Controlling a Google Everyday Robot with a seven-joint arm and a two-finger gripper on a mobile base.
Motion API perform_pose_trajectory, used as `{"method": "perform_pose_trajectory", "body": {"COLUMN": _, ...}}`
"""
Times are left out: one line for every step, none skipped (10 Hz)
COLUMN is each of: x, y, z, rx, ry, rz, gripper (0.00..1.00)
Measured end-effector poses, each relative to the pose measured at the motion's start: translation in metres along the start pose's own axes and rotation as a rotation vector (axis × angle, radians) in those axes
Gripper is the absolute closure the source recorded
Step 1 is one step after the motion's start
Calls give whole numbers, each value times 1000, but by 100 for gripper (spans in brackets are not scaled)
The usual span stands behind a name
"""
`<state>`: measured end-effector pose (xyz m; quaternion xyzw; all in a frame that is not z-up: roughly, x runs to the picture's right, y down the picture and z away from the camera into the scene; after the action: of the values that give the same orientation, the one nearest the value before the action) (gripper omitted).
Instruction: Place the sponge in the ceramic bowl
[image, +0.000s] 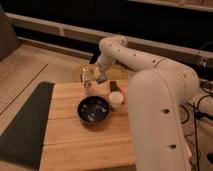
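1. Camera view: the gripper (102, 75) is seen over the far edge of the wooden table (75, 145), raised above the boards. It appears to be clamped on the sponge (103, 78), whose blue block shows at the tip, clear of the wood.
2. The ceramic bowl (93, 109) is found below the gripper and nearer the camera, well apart from it. Only pale glints can be made out inside it.
3. A small pale upright object (87, 80) stands just beside the tool. A dark block (114, 86) and a white cup (116, 99) lie on its other side, the cup just beside the bowl's rim. The carry is best made at height, so that none of these is clipped.
4. The hold should be kept firm until the sponge is centred over the bowl's hollow. The sponge is then best lowered within the rim before release, since a light sponge let go from high up could bounce off the glossy surface.
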<state>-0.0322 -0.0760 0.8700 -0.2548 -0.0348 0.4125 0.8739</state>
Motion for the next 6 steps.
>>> {"method": "perform_pose_trajectory", "body": {"x": 15, "y": 30, "z": -3, "rx": -32, "ry": 21, "rz": -51, "gripper": 100}}
{"method": "perform_pose_trajectory", "body": {"x": 26, "y": 48, "z": -3, "rx": -49, "ry": 40, "rz": -80, "gripper": 100}}
{"method": "perform_pose_trajectory", "body": {"x": 33, "y": 61, "z": -3, "rx": -64, "ry": 54, "rz": -101, "gripper": 100}}
{"method": "perform_pose_trajectory", "body": {"x": 41, "y": 75, "z": -1, "rx": -83, "ry": 71, "rz": -119, "gripper": 100}}
{"method": "perform_pose_trajectory", "body": {"x": 52, "y": 85, "z": 3, "rx": -102, "ry": 97, "rz": -127, "gripper": 100}}
{"method": "perform_pose_trajectory", "body": {"x": 60, "y": 91, "z": 7, "rx": -120, "ry": 120, "rz": -130, "gripper": 100}}
